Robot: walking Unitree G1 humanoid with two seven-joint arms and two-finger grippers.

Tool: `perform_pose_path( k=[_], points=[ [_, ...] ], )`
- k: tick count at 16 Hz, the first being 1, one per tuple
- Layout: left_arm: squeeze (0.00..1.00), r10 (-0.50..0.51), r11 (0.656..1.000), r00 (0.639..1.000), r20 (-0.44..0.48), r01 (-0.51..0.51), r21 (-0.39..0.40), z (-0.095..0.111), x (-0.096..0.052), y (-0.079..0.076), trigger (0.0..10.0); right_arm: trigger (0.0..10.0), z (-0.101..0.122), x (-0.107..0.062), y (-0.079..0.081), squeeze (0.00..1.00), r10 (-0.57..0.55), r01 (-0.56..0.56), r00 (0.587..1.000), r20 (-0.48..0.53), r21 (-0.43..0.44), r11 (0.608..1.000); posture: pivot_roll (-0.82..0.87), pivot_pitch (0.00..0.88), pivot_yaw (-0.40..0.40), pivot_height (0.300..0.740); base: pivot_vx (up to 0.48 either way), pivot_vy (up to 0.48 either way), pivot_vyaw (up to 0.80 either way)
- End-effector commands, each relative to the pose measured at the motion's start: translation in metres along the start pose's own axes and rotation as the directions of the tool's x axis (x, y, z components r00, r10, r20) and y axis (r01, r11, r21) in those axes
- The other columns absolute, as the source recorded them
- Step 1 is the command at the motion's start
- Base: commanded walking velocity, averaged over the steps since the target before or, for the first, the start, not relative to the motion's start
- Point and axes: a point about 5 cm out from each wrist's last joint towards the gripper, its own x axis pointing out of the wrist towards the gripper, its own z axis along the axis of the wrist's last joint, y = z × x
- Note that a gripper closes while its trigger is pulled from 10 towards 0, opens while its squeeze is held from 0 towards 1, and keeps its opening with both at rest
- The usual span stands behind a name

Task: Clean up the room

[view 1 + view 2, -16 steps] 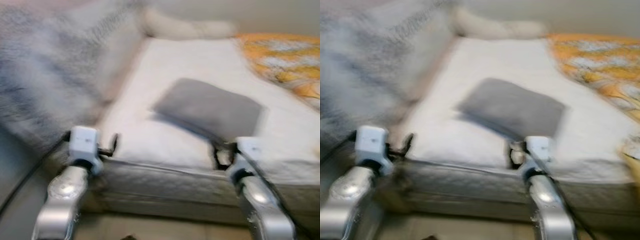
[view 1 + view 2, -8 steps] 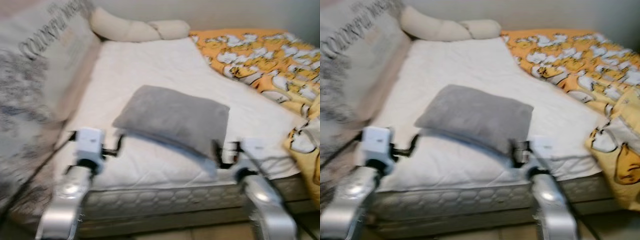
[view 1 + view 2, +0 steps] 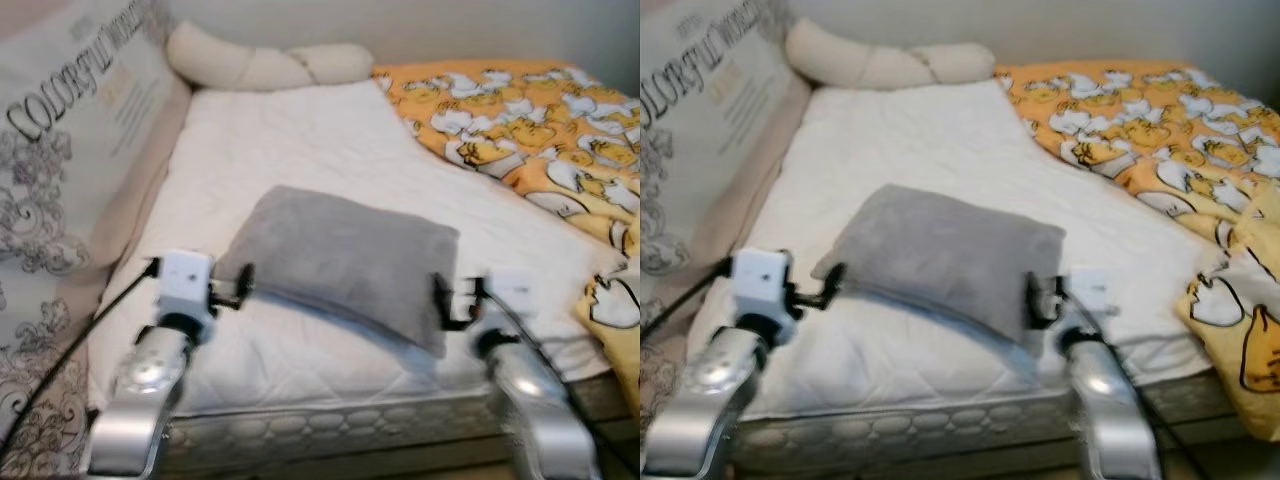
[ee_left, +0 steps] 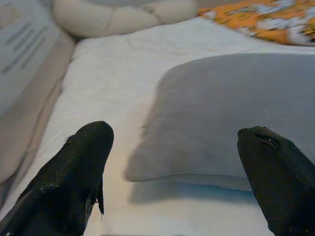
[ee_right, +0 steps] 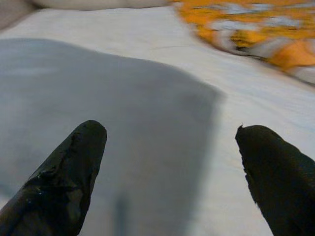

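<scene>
On white mattress [image 3: 300,150], grey pillow [image 3: 350,255].

Pillow [image 3: 345,260] — soft matt cloth; mattress [image 3: 300,150] — quilted.

Two silver arms reach forward, elbows low, wrists level. Left gripper [image 3: 238,284] of two long black fingers [image 4: 74,177] sits ahead of its white wrist block, fingers spread wide apart, nothing between them. Right gripper [image 3: 443,298] likewise points forward from its white wrist block, black fingers [image 5: 61,182] spread wide, gripping nothing. Both grippers are at about the same height, well apart from each other, fingertips aimed forward.
</scene>
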Motion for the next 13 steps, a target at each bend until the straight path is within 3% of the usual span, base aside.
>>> perform_pose_path(
  k=[1, 2, 4, 8, 13],
  points=[
    [0.00, -0.013, 1.000, 1.000, 0.016, 0.013, 0.003, 0.004, 0.002, -0.004, 10.0, 10.0, 0.003, 0.000, -0.006, 0.00, -0.008, 0.009, 1.000, 0.014, -0.043, 0.999, -0.01, 0.000, 0.007, 0.740, 0.352, 0.000, 0.41],
    [0.00, -0.012, 1.000, 1.000, 0.016, 0.012, 0.005, 0.004, 0.002, -0.004, 10.0, 10.0, 0.003, 0.000, -0.004, 0.00, 0.015, -0.014, 1.000, 0.016, -0.069, 0.998, -0.01, 0.000, 0.008, 0.740, 0.349, 0.000, 0.80],
    [0.00, -0.011, 1.000, 1.000, 0.017, 0.011, 0.007, 0.004, 0.001, -0.003, 10.0, 10.0, 0.003, -0.001, -0.003, 0.00, -0.006, 0.007, 0.999, 0.037, -0.035, 0.999, -0.01, 0.000, 0.008, 0.740, 0.351, 0.000, 0.63],
    [0.00, -0.018, 1.000, 1.000, 0.019, 0.018, 0.007, 0.004, 0.003, -0.005, 10.0, 10.0, 0.001, -0.002, -0.007, 0.00, -0.031, 0.032, 0.999, 0.026, -0.032, 0.999, -0.02, 0.000, 0.012, 0.740, 0.328, 0.000, 0.00],
    [0.00, -0.035, 0.999, 0.999, 0.025, 0.035, 0.011, 0.004, 0.002, -0.007, 10.0, 10.0, 0.005, -0.002, -0.032, 0.00, -0.165, 0.168, 0.985, 0.048, -0.043, 0.985, -0.02, 0.000, 0.019, 0.740, 0.000, 0.000, 0.00]
  ],
)
